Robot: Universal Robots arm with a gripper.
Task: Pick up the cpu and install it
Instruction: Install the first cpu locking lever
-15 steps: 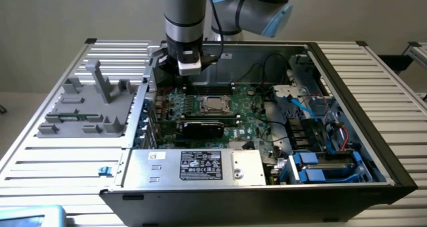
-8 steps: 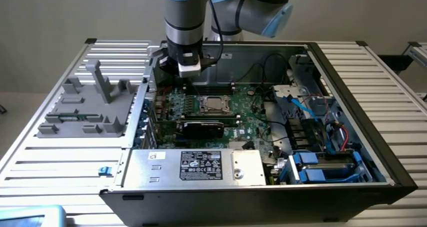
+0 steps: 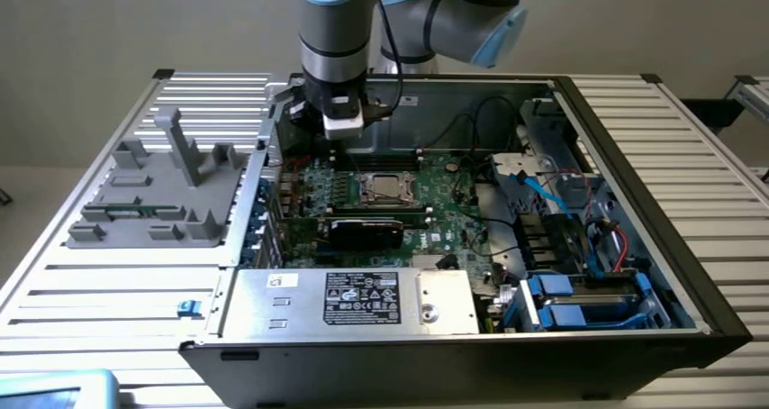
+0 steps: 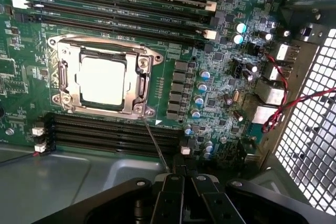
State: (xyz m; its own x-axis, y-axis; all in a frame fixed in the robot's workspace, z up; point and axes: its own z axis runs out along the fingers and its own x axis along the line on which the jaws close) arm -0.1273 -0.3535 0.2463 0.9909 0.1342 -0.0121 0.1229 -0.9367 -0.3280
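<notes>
The cpu sat flat inside its socket on the green motherboard, showing a pale, glossy, silver-tan square top that caught the light and looked almost cream at its middle. A bright metal socket frame surrounded it on all sides and overlapped its edges, with screw heads at the frame's corners, so the chip's thin darker rim was mostly covered. In the exterior view the chip appeared as a small light square near the middle of the board, within the open computer case, beyond a black card and the grey power supply box. Long dark memory slots ran along both sides of the socket. The gripper hung above the board, apart from the chip, with its two black fingers pressed together and nothing between them. A thin metal rod ran from one corner of the socket frame toward the fingertips; whether it touched them could not be told. The arm came down at the back wall of the case. A red cable looped beside the perforated case wall. On the exterior view's left, a grey moulded fixture rested on the slatted table just beside the case.
</notes>
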